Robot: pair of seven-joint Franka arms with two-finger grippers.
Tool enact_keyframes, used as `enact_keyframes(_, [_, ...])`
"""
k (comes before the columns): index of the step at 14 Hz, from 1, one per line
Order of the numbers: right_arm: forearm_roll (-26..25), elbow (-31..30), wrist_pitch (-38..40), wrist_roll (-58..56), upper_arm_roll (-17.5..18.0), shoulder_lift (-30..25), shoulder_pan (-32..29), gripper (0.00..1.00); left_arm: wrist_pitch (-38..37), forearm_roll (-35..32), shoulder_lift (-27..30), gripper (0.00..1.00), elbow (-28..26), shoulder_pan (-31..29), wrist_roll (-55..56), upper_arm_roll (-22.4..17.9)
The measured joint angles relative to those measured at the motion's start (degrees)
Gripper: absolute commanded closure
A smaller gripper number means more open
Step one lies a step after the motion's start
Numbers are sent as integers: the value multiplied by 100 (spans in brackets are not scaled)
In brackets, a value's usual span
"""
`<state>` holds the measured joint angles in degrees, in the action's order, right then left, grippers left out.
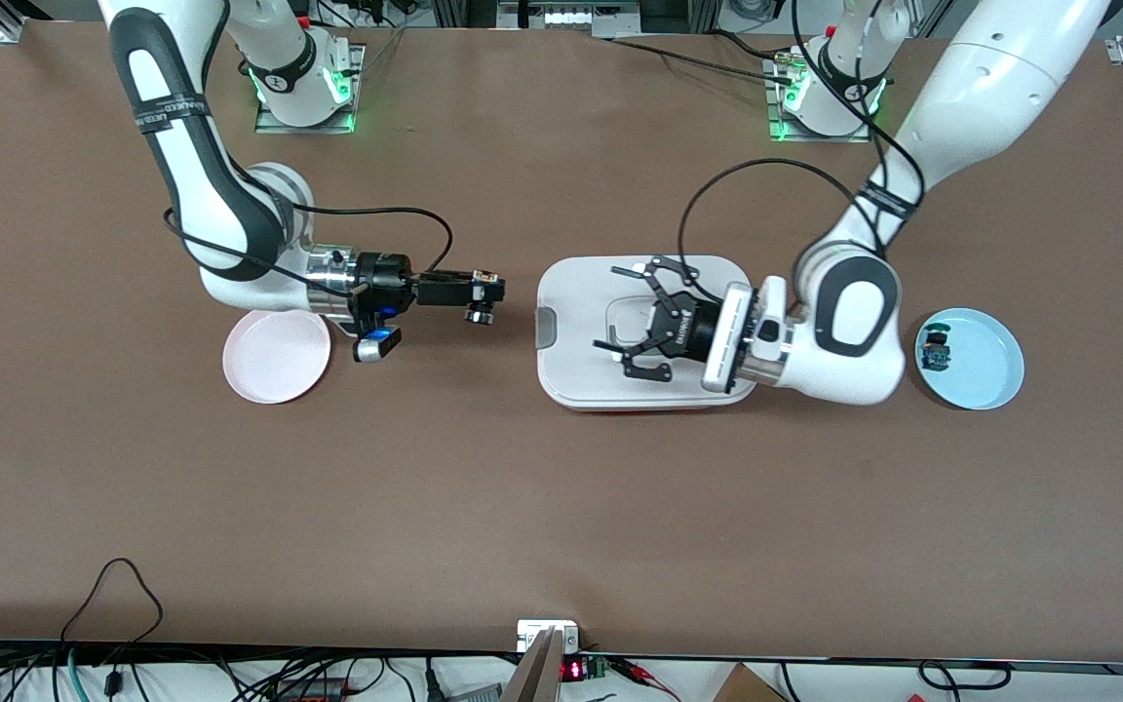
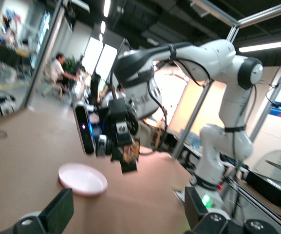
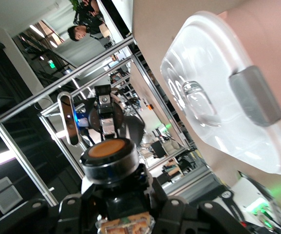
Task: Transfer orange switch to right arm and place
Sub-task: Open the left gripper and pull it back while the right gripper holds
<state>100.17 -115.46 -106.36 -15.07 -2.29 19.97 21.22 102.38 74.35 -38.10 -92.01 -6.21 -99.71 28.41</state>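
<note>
- Two Franka arms are reaching toward each other over the brown table (image 1: 561,507).
- The right gripper (image 1: 489,290) is hanging above bare tabletop between the pink plate (image 1: 276,357) and the white lidded container (image 1: 571,322), its slim fingers clamped tight on the orange switch (image 1: 480,314).
- In the right wrist view the orange switch (image 3: 112,157) is sitting between the fingers, its round orange cap pointing away from the gripper and its coppery end tucked in at the fingers' base.
- The left gripper (image 1: 635,320) is hovering over the white lidded container, its black linkage fingers spread wide and holding nothing.
- A pale blue plate (image 1: 986,385) is lying toward the left arm's end of the table, carrying a green-capped switch (image 1: 936,349).
- The pink plate is lying just beside the right arm's wrist, with nothing on it.
</note>
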Motion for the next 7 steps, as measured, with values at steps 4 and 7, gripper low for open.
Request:
enact_keyframes(4, [-1229, 1, 539, 0, -14, -7, -607, 99, -309, -1061, 188, 0, 147, -232, 1547, 1])
enact_keyframes(7, [-2329, 12, 890, -10, -22, -41, -1066, 99, -505, -2045, 443, 0, 186, -277, 2822, -2])
